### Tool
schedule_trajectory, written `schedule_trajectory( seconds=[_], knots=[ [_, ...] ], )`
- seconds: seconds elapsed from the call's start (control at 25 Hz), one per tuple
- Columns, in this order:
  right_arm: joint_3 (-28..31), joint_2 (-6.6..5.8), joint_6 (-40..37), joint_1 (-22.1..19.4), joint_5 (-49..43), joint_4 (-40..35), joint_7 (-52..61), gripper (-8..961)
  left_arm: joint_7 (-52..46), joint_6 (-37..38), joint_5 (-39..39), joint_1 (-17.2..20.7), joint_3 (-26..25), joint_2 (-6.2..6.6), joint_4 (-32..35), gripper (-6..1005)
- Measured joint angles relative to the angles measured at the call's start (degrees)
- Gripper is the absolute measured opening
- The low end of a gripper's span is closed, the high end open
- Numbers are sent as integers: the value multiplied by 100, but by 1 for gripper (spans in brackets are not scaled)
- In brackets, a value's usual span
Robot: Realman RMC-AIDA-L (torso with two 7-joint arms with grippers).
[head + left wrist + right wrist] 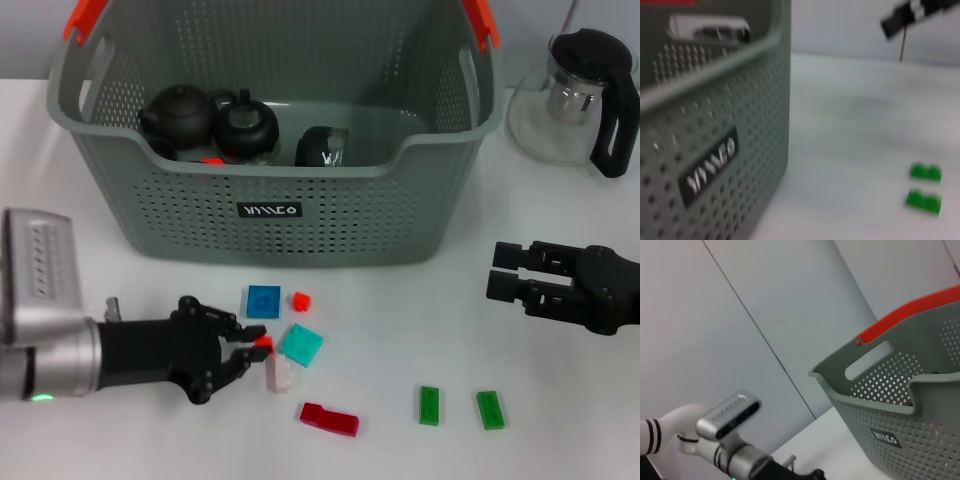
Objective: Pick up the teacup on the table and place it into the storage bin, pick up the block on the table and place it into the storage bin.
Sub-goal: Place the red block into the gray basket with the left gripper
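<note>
1. Fingertips (248, 347) of the left gripper (248, 350) are nearly shut, low over the table (560, 440) in front of the storage bin (270, 215), with a small red block (263, 342) sitting right between them. It is clamped as far as I can tell.
2. A white block (279, 372) and a teal tile (300, 344) are packed in just beside that red one, on the side away from the arm. Lift slow and straight or you'll shove the neighbours.
3. Also in front of the bin: blue tile (263, 301), tiny red cube (301, 300), a longer red brick (329, 419), and two green bricks (429, 405) further out toward the right arm.
4. Right gripper (508, 273) is parked off the bin's right front corner, fingers apart and holding nothing. Glass teapot (578, 95) sits beyond it, leave that alone.
5. Dark teaware (212, 120) is already inside the bin, so I'd guess we're on the block part.
6. After the grip, lift straight up enough to clear the bin's front wall, then release over the bare part of the floor, not onto the pots.
</note>
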Motion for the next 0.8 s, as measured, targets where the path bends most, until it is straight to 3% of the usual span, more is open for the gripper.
schedule_trajectory(
  seconds=[0.16,0.28,0.48,0.8],
  knots=[
    [7,-6,0,13,0,0,0,673,-289,906,-18,-90,-566,96,167,166],
    [10,-7,5,20,-1,0,0,673,-541,1900,-25,-263,-982,281,169,174],
    [12,-7,6,25,-7,0,0,673,-933,3064,-346,-524,-1412,407,144,187],
    [20,-7,0,14,-13,0,0,673,-2015,3078,-1870,-1113,-1372,497,244,209]
  ],
)
